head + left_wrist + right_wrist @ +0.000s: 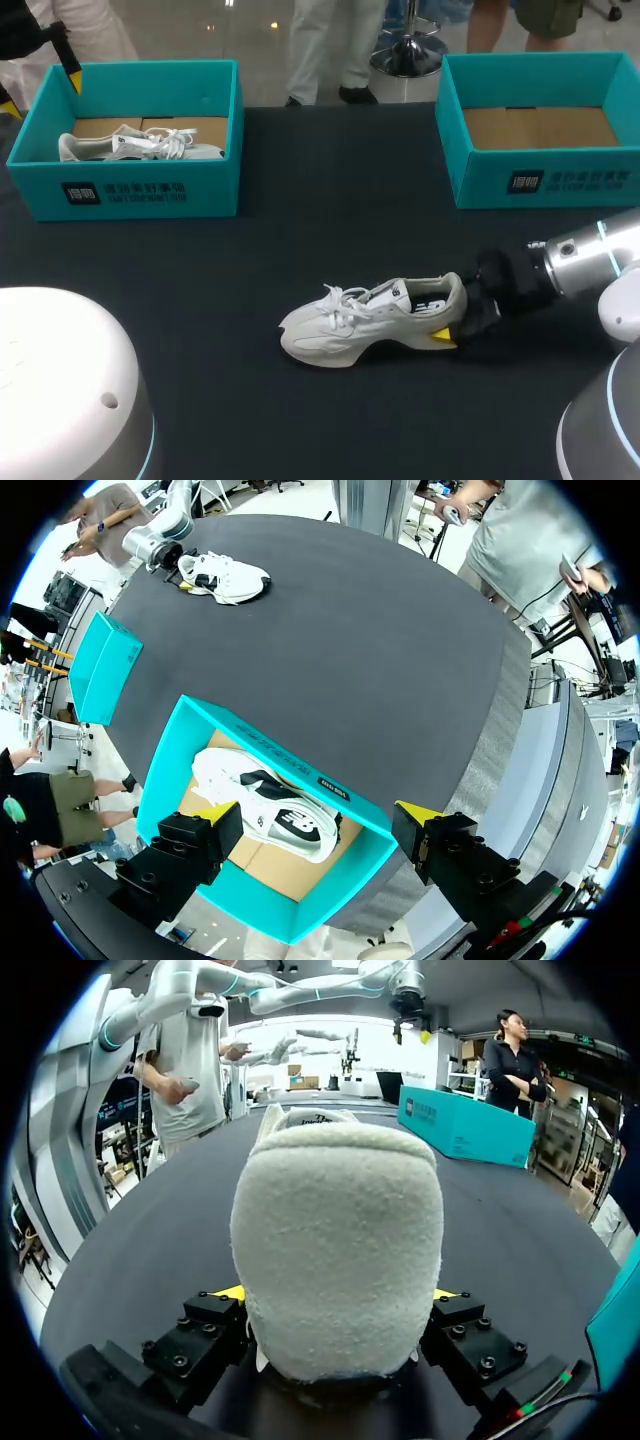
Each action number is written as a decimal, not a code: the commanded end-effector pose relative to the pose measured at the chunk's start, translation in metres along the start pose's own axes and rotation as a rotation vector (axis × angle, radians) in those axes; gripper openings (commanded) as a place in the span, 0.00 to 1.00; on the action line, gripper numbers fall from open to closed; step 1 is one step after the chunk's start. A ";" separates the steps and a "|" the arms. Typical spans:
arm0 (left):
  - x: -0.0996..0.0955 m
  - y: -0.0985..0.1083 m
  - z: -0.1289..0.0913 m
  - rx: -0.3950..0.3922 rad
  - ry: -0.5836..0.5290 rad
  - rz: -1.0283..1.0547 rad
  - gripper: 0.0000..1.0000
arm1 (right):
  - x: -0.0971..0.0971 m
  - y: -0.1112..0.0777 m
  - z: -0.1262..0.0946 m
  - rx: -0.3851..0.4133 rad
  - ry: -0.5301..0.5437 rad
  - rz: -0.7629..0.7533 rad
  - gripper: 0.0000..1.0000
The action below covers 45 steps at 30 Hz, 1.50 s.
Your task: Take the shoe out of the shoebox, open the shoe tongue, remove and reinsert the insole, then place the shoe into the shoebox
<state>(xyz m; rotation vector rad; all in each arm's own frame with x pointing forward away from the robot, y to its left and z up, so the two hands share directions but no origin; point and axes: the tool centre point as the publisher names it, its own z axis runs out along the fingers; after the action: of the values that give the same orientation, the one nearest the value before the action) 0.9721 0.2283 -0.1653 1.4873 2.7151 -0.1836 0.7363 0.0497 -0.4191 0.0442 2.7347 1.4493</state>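
A white sneaker (370, 320) lies on its sole in the middle of the black table, toe pointing left, laces loose. My right gripper (458, 312) comes in from the right and is shut on the sneaker's heel. In the right wrist view the padded heel (335, 1250) fills the space between the fingers of the right gripper (335, 1295), with both yellow tips pressed against it. My left gripper (315, 813) hangs open, with nothing between its fingers, above the left teal shoebox (290, 760). In the head view the left gripper (40, 85) sits over that box's far left corner.
The left teal shoebox (130, 190) at the back left holds a second white sneaker (140, 145). Another teal shoebox (550, 180) stands at the back right with only its cardboard bottom showing. The white housings of my arms' bases fill the near corners.
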 end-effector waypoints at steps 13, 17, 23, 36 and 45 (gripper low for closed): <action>0.001 -0.001 0.000 -0.003 0.000 0.001 1.00 | -0.001 0.001 0.005 0.003 -0.002 0.002 0.00; 0.001 -0.001 0.000 -0.003 0.000 0.001 1.00 | -0.001 0.001 0.005 0.003 -0.002 0.002 0.00; 0.001 -0.001 0.000 -0.003 0.000 0.001 1.00 | -0.001 0.001 0.005 0.003 -0.002 0.002 0.00; 0.008 -0.007 -0.003 0.020 -0.004 -0.102 1.00 | -0.001 0.001 0.005 0.003 -0.002 0.002 0.00; 0.017 -0.044 -0.003 -0.069 -0.003 -0.383 1.00 | -0.001 0.001 0.005 0.003 -0.002 0.002 0.00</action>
<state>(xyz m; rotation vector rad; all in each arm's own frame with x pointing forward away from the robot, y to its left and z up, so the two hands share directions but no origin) 0.9490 0.2294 -0.1594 1.0348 2.9594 -0.1856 0.7369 0.0513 -0.4205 0.0477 2.7343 1.4516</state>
